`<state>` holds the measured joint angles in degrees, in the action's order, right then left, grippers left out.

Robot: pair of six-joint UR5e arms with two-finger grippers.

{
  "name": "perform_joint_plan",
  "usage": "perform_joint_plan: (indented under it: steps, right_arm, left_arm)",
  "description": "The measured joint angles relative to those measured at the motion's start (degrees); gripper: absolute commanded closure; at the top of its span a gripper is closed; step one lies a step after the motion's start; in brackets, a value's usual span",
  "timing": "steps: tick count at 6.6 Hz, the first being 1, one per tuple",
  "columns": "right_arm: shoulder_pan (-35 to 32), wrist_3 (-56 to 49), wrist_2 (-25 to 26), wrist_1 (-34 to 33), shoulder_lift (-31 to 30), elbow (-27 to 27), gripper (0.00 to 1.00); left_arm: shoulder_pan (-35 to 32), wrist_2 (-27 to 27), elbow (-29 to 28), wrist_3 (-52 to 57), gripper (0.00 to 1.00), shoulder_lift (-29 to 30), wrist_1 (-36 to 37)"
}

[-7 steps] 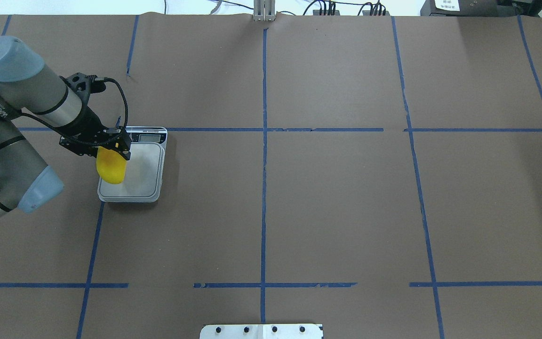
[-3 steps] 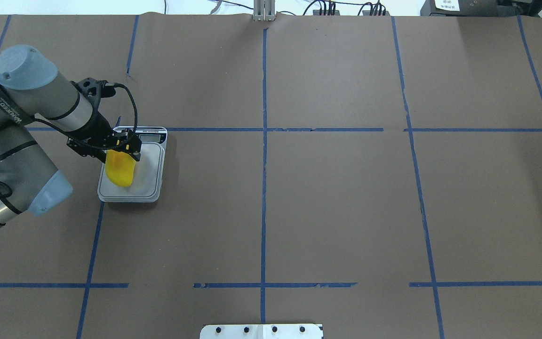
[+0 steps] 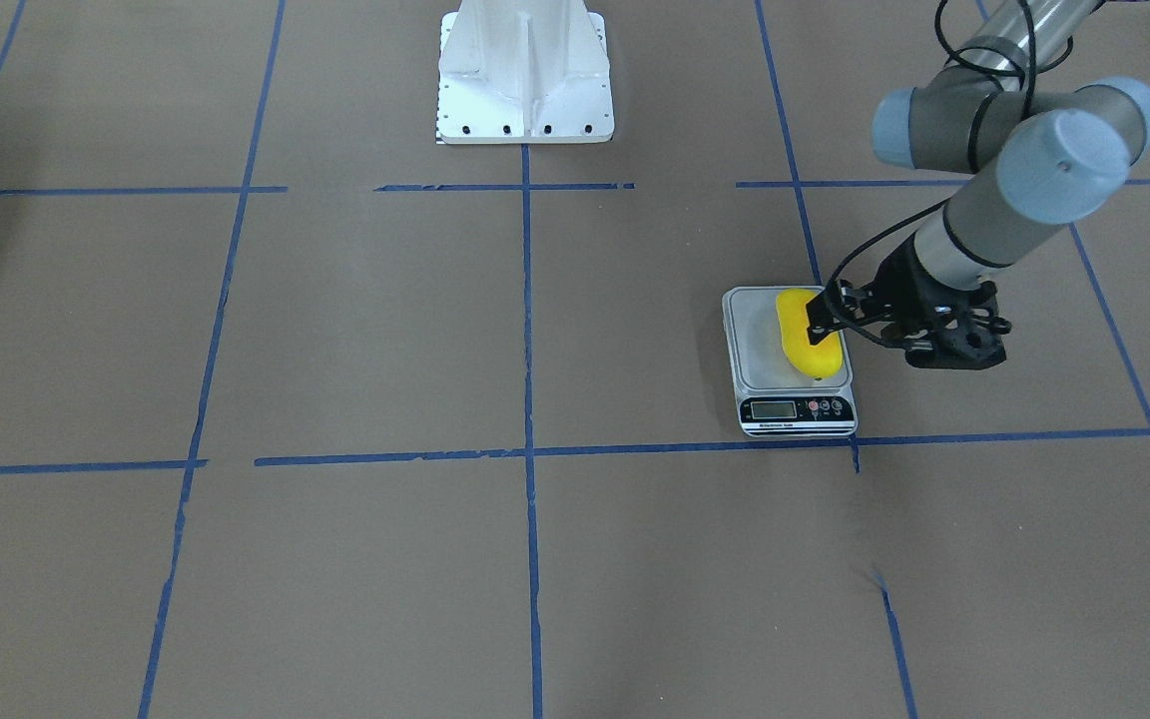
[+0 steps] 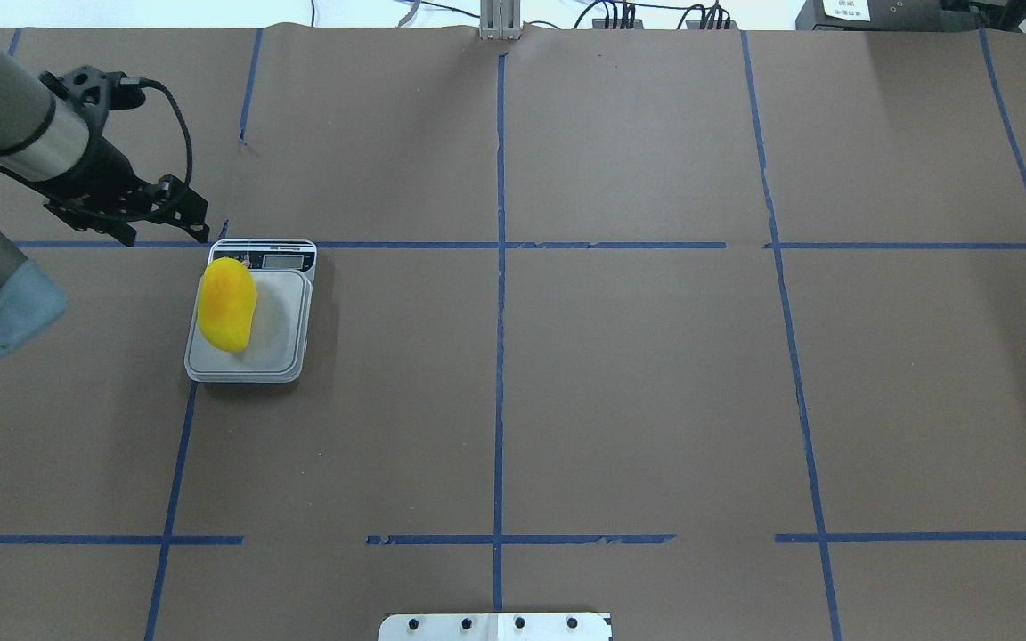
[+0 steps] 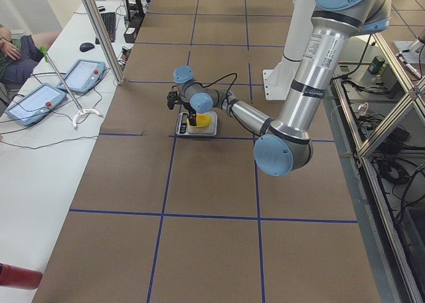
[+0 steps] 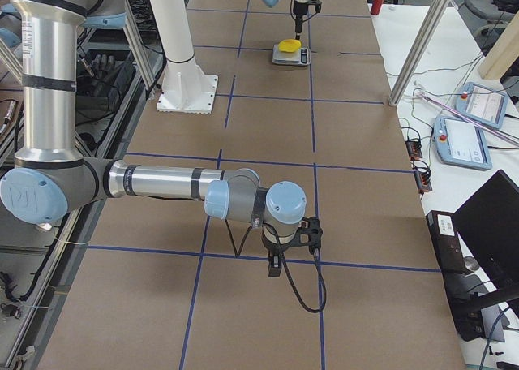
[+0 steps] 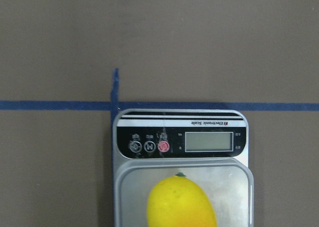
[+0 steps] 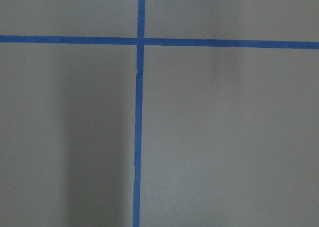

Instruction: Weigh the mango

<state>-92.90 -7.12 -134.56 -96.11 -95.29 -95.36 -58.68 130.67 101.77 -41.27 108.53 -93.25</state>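
Note:
The mango (image 4: 226, 304), bright yellow with an orange blush, lies free on the left half of the scale's (image 4: 286, 343) steel platform, long axis toward the display. It also shows in the front view (image 3: 807, 340) and at the bottom of the left wrist view (image 7: 182, 203), just below the scale's display (image 7: 209, 141). My left gripper (image 4: 166, 230) is open and empty, raised above the scale; no fingers show in its wrist view. My right gripper (image 6: 274, 266) shows only in the exterior right view, high over bare table far from the scale; I cannot tell its state.
Brown paper with blue tape lines (image 4: 500, 356) covers the table. The robot's white base (image 3: 525, 75) stands at the table's near edge. Operator pendants (image 5: 33, 100) and cables lie on the white side bench.
My left gripper has let go of the mango and lifted up and away to the back left. The mango now rests on the scale platform.

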Motion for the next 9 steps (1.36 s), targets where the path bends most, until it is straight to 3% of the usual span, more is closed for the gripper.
perform_joint_plan:
  steps: [2, 6, 9]
  right_arm:
    - [0.0, 0.0, 0.0, 0.0, 0.0, 0.0, 0.00]
    - [0.0, 0.0, 0.0, 0.0, 0.0, 0.0, 0.00]
    - [0.0, 0.0, 0.0, 0.0, 0.0, 0.0, 0.00]
  left_arm:
    - [-9.6, 0.0, 2.1, 21.6, 0.00, -2.6, 11.8]
    - [-25.7, 2.9, -2.2, 48.0, 0.00, -17.1, 13.2]
    - [-32.9, 4.6, -7.3, 52.1, 0.00, -20.5, 12.7]
